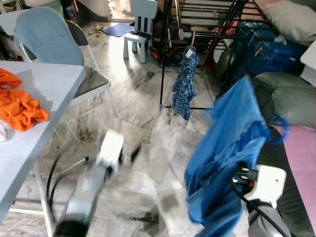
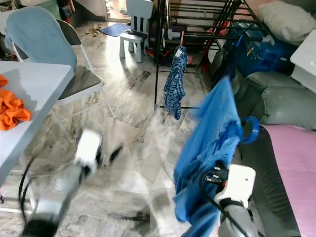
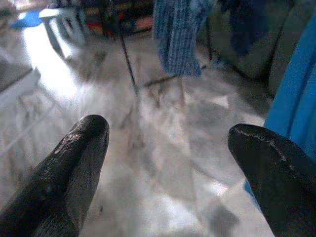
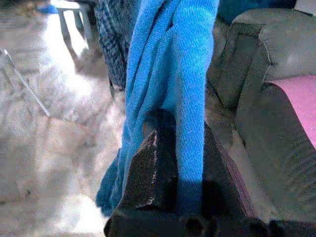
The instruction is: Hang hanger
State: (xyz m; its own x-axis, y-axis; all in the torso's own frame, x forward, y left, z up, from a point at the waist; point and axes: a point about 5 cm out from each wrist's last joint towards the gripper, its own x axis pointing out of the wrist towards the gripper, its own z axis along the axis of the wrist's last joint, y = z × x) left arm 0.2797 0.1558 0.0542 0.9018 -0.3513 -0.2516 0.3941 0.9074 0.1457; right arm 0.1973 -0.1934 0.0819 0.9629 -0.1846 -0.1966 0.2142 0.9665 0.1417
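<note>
A blue garment [image 1: 227, 143] hangs on a blue hanger whose hook [image 2: 249, 129] curls out to the right. My right gripper [image 4: 182, 163] is shut on the garment's cloth and holds it up in front of the sofa; its white wrist [image 1: 266, 185] shows below. A black drying rack [image 1: 207, 29] stands at the back, with a plaid shirt [image 1: 185, 84] hanging from it. My left gripper [image 3: 168, 148] is open and holds nothing. It is high over the marble floor and blurred in the eye views [image 1: 129, 154].
A white table [image 1: 44, 84] with an orange cloth [image 1: 17, 106] stands at the left, and a folding chair [image 1: 49, 39] draped in blue is behind it. At the right are a grey sofa [image 1: 286, 98] and a pink mat [image 1: 301, 153]. A small pale chair [image 1: 140, 24] stands far back.
</note>
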